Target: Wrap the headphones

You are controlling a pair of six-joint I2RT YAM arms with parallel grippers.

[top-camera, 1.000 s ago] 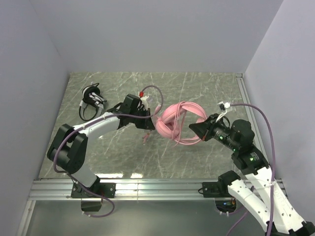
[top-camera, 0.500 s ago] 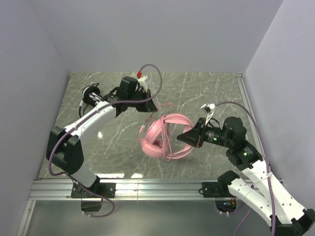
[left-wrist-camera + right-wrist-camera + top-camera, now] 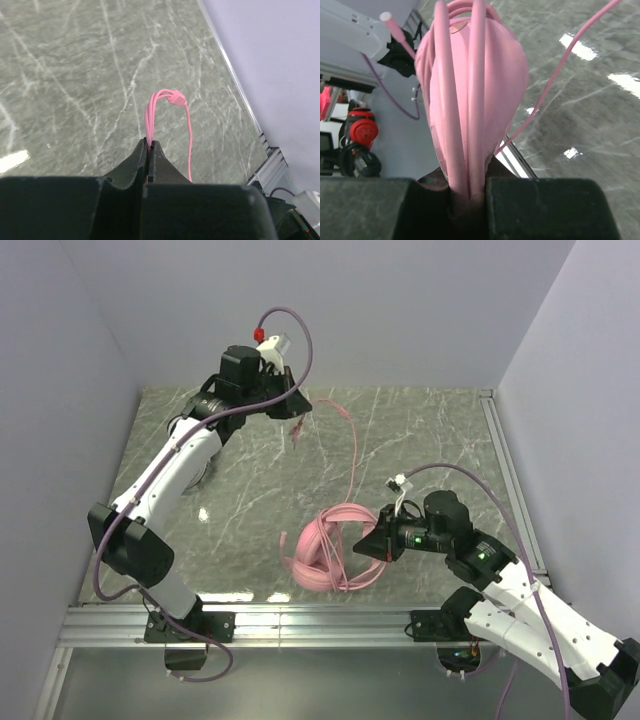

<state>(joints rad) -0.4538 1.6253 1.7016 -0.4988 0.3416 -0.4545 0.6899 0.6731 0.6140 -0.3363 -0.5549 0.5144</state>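
Left pincer [image 3: 297, 416], pinched shut on the free end of the pink cable [image 3: 354, 455], hung above the far left of the worktop [image 3: 250, 490], so the cable slanted back to the partly wound pink headset [image 3: 322, 545] clamped near right in the right pincer [image 3: 376, 540].

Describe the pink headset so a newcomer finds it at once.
On the green marble table, look near the front edge, where the right gripper clamps the pink headset. It is the only all-pink thing, its pink cable looped round the band and trailing up to the left gripper.
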